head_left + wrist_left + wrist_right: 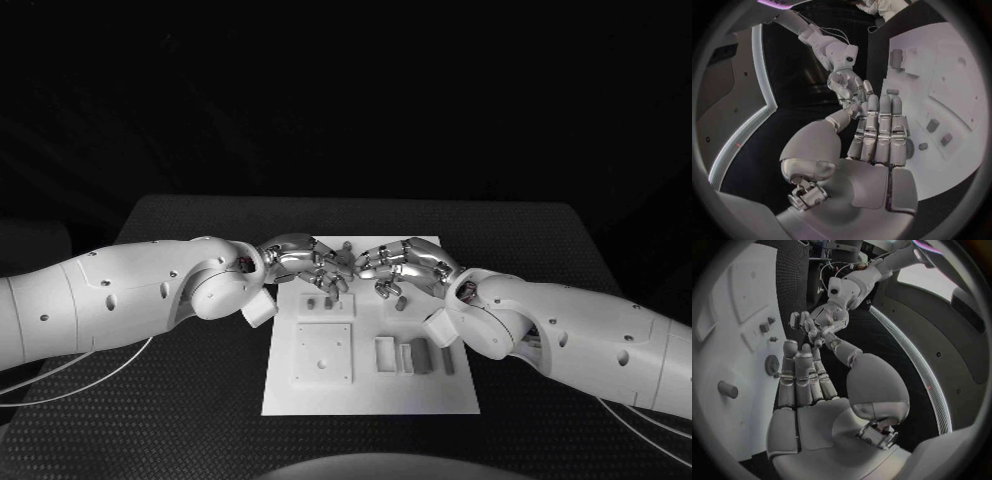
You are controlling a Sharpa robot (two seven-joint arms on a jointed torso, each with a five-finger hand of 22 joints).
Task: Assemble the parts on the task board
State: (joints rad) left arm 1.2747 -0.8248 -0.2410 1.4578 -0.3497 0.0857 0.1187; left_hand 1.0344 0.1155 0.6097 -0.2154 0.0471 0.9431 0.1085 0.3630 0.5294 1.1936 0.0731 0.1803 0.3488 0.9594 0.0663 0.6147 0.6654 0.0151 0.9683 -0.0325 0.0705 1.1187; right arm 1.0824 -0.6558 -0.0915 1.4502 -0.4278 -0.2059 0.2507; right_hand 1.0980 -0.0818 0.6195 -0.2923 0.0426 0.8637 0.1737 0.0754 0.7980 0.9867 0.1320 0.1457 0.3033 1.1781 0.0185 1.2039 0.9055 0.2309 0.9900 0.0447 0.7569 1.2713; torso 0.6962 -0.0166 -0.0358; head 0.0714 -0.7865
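Here, both hands meet fingertip to fingertip over the far end of the task board.

At centre-left of the head view the left hand (pixel 300 262) hangs above the upper part of the task board (pixel 368 398), its fingers curled toward the middle; just right of it the right hand (pixel 408 265) mirrors that pose, so that the two sets of fingertips nearly touch. In the wrist views each hand's fingers lie straight and side by side with nothing between them, so I cannot tell whether either one pinches a part. Probably they are brought together to pass or steady a small piece between them. Small grey parts (pixel 418 355) stand in the board's lower right area, below the right hand, untouched.
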